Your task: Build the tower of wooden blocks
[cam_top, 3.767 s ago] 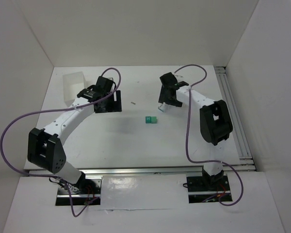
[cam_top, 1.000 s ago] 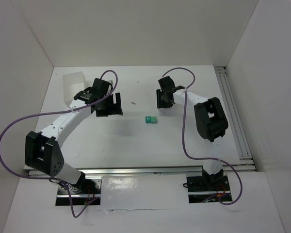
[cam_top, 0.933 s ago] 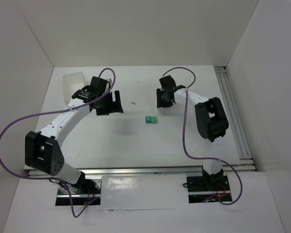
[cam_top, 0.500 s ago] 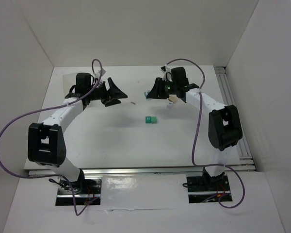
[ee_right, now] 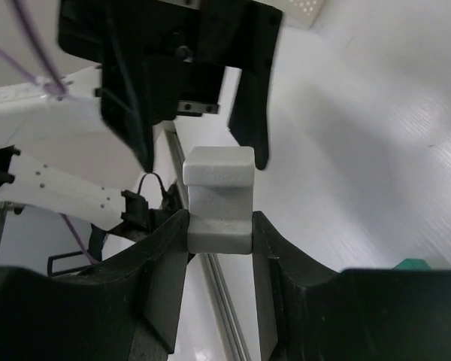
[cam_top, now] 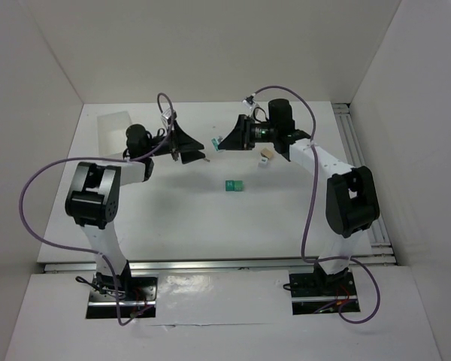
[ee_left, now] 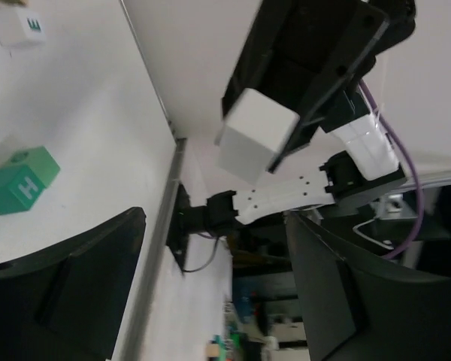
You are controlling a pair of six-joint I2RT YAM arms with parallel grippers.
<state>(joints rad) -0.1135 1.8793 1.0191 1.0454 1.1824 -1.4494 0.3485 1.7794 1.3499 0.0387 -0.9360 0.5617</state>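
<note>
My right gripper (cam_top: 224, 141) hangs above the table's far middle, turned sideways to the left. It is shut on a white block (ee_right: 219, 199) (ee_left: 255, 143) pinched between both fingers. Facing it from the left, my left gripper (cam_top: 198, 150) (ee_left: 214, 226) is open wide and empty, a short gap from the block. The teal-green cube (cam_top: 234, 185) (ee_left: 21, 180) lies on the table nearer the arms' bases, below the two grippers. A tan block (cam_top: 267, 153) and a small white cube (cam_top: 261, 162) (ee_left: 19, 26) rest side by side under the right forearm.
A translucent white tray (cam_top: 114, 128) stands at the far left of the table. Aluminium rails (cam_top: 361, 173) run along the right edge. White walls close off the back and both sides.
The right gripper has come up off the table with the white block and turned left. The left gripper has swung round to face it, and the two have drawn closer.
</note>
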